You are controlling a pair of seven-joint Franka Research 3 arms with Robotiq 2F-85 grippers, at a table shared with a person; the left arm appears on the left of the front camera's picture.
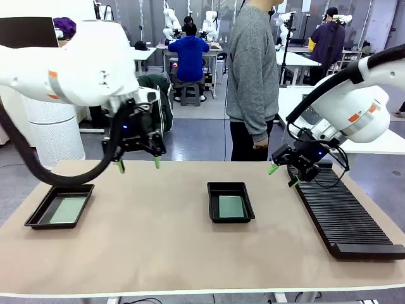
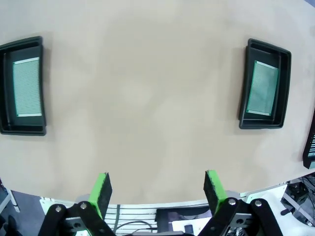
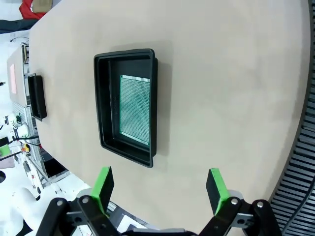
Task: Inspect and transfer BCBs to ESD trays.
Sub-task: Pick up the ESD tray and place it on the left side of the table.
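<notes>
Above the table point(image 1: 158, 253), the left gripper point(image 1: 138, 164) and right gripper point(image 1: 283, 175) hung wide open, holding nothing; each ESD tray, left point(image 1: 39, 214) and middle point(image 1: 215, 188), held one BCB point(image 1: 68, 209) point(image 1: 231, 206) lying flat.

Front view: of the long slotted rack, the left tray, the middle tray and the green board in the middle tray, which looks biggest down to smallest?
1. Slotted rack
2. Left tray and middle tray: alike, so unranked
3. Green board

Two black ESD trays point(image 1: 59, 206) point(image 1: 230, 202) hold green, finely dotted BCBs point(image 1: 68, 209) point(image 1: 231, 206) on a beige table point(image 1: 158, 234).
</notes>
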